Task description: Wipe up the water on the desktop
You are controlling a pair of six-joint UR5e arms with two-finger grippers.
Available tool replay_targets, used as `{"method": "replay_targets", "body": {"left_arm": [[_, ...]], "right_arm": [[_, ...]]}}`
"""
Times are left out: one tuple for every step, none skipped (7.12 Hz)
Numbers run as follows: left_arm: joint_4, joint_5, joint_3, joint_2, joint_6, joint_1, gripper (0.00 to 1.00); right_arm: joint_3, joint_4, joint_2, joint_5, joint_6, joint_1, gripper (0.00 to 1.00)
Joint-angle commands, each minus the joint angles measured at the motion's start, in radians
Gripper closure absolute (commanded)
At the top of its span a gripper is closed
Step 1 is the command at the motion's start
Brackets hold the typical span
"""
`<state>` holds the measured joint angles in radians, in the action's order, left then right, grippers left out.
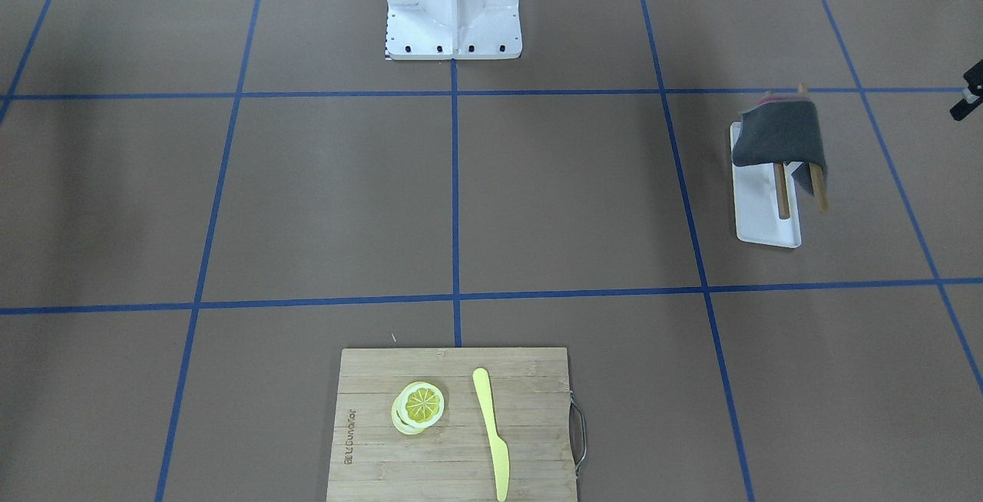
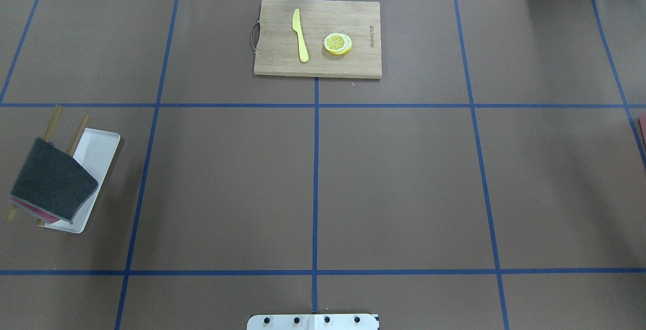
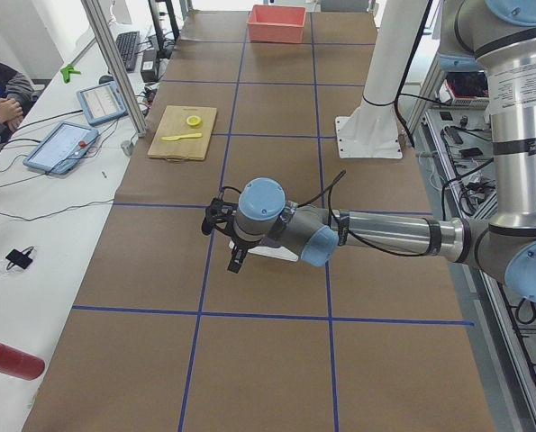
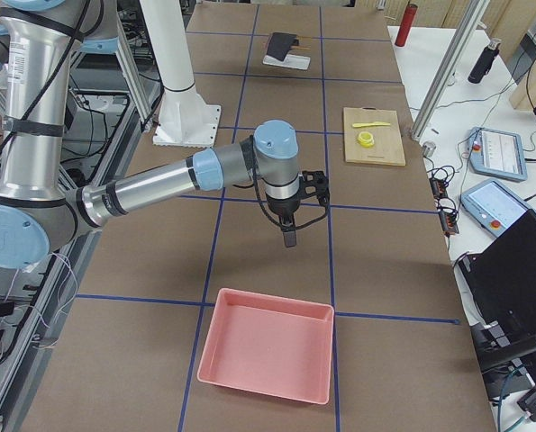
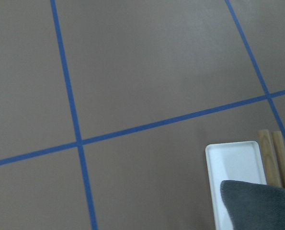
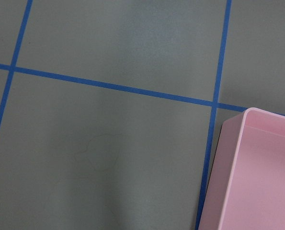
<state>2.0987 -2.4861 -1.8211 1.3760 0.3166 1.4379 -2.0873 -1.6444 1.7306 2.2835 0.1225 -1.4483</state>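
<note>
The desktop (image 2: pixel 404 183) is a flat brown surface crossed by blue tape lines. A faint, irregular wet outline (image 6: pixel 98 154) shows on it in the right wrist view, left of a pink bin. A dark grey cloth (image 2: pixel 53 181) hangs over a wooden rack above a white tray (image 2: pixel 101 148) at the robot's left; it also shows in the left wrist view (image 5: pixel 257 206). My left gripper (image 3: pixel 231 256) hovers beside the tray, and only its edge shows in the front view (image 1: pixel 969 91). My right gripper (image 4: pixel 290 232) hangs over bare desktop near the bin. I cannot tell whether either gripper is open or shut.
A bamboo cutting board (image 2: pixel 282 62) at the far edge holds a yellow knife (image 2: pixel 300 35) and lemon slices (image 2: pixel 338 43). A pink bin (image 4: pixel 268 351) sits at the robot's right end. The white robot base (image 1: pixel 453 7) stands mid-table. Tablets and cables lie on the operators' side.
</note>
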Motion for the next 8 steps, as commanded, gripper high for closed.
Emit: {"method": "replay_targets", "body": {"left_arm": [[0.154, 0.007, 0.008, -0.012, 0.239, -0.168, 0.02], [0.205, 0.01, 0.017, -0.012, 0.301, -0.216, 0.02], [0.243, 0.01, 0.026, -0.009, 0.324, -0.234, 0.03], [0.263, 0.031, 0.034, -0.005, 0.326, -0.252, 0.08], [0.265, 0.05, 0.034, 0.001, 0.341, -0.279, 0.16], [0.268, 0.05, 0.034, 0.017, 0.366, -0.298, 0.29], [0.268, 0.05, 0.037, 0.021, 0.368, -0.309, 0.41], [0.27, 0.05, 0.042, 0.032, 0.368, -0.315, 0.44]], "right_arm": [[-0.002, 0.0, -0.026, -0.015, 0.083, 0.046, 0.0], [-0.002, 0.0, -0.035, -0.036, 0.115, 0.067, 0.0], [-0.002, 0.0, -0.042, -0.048, 0.117, 0.074, 0.0], [0.0, 0.0, -0.043, -0.05, 0.117, 0.075, 0.0], [0.0, 0.0, -0.043, -0.052, 0.117, 0.077, 0.0], [0.0, 0.0, -0.043, -0.052, 0.117, 0.077, 0.0], [0.001, 0.0, -0.045, -0.052, 0.117, 0.078, 0.0], [0.001, 0.0, -0.045, -0.052, 0.117, 0.078, 0.0]]}}
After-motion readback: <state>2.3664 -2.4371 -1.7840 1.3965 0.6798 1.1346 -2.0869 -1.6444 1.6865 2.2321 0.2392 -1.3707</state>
